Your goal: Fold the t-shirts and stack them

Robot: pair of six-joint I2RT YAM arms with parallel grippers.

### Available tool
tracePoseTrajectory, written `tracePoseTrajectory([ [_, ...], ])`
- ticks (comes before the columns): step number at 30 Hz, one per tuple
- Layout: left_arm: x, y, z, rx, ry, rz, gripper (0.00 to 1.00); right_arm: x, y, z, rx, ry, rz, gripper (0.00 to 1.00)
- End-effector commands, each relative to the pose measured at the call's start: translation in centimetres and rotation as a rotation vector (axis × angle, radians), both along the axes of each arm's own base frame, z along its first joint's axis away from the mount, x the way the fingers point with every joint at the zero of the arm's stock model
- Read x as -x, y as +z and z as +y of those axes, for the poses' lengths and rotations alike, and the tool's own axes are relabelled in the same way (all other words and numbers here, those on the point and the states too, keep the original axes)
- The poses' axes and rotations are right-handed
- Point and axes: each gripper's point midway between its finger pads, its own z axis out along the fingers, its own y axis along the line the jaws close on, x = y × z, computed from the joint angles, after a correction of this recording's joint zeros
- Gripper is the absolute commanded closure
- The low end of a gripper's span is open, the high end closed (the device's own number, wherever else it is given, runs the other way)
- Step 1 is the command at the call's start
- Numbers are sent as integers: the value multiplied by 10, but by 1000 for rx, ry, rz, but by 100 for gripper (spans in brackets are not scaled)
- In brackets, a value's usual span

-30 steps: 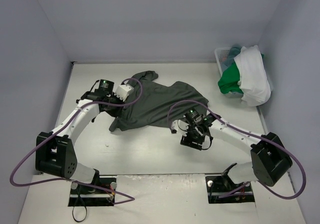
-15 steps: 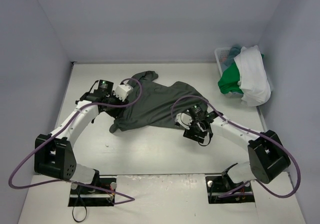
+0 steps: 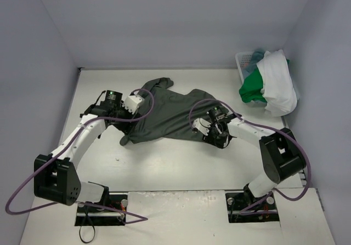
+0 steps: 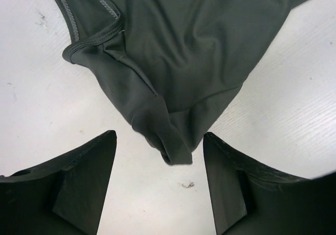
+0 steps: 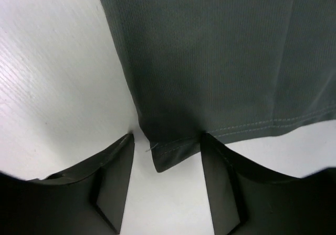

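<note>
The right gripper [image 5: 167, 140] is partly open around a corner of the dark shirt [image 3: 170, 116] on the table [image 3: 164, 163]. The left gripper [image 4: 158, 140] is open above another corner. If they pinch just the tips, the cloth could slip out. Other shirts [image 3: 277, 83] wait in the far basket [image 3: 243, 58].

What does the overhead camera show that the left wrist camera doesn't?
Only the overhead view shows both arms whole, the right gripper at the near edge of the dark shirt, and a white basket at far right heaped with a white shirt and a green shirt. Only the left wrist view shows close detail: a stitched hem and a bunched tip of cloth lying below the open fingers of the left gripper. Both show the dark shirt on the white table.
</note>
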Motion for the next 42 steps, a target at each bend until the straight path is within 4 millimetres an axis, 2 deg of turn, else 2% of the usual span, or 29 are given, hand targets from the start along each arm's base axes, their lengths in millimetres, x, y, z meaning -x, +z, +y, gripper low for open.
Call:
tracePoseTrajectory([
  [1, 8, 33, 5, -3, -30, -88, 38, 1, -18, 14, -55, 36, 60, 56],
  [2, 13, 33, 3, 7, -47, -80, 38, 1, -19, 14, -54, 39, 64, 70],
  [4, 26, 36, 2, 17, -88, -75, 38, 3, -23, 13, -48, 40, 78, 82],
  [5, 33, 30, 2, 20, -101, -56, 38, 4, -24, 13, -45, 41, 82, 90],
  [7, 44, 24, 0, 32, -140, -37, 37, 4, -24, 11, -41, 39, 80, 97],
  [9, 54, 8, 1, 20, -164, 8, 37, 4, -24, 8, -39, 32, 77, 100],
  [12, 65, -14, 5, -6, -195, 80, 37, 3, -20, 3, -28, 19, 60, 100],
  [16, 63, -30, 4, -11, -197, 116, 37, 5, -14, 1, -31, 16, 54, 100],
  [23, 30, -42, 6, -19, -135, 37, 37, 12, -8, 1, -44, 9, 68, 100],
  [29, 15, -57, 8, -30, -115, 16, 37, 17, -7, 1, -53, 7, 81, 100],
  [37, 17, -83, 10, -26, -131, 92, 37, 17, -5, 5, -71, 0, 88, 100],
  [39, 16, -84, 10, -15, -132, 114, 43, 18, -4, 4, -71, 0, 88, 100],
  [42, 14, -80, 6, 7, -142, 116, 70, 17, 0, 5, -82, -9, 74, 100],
])
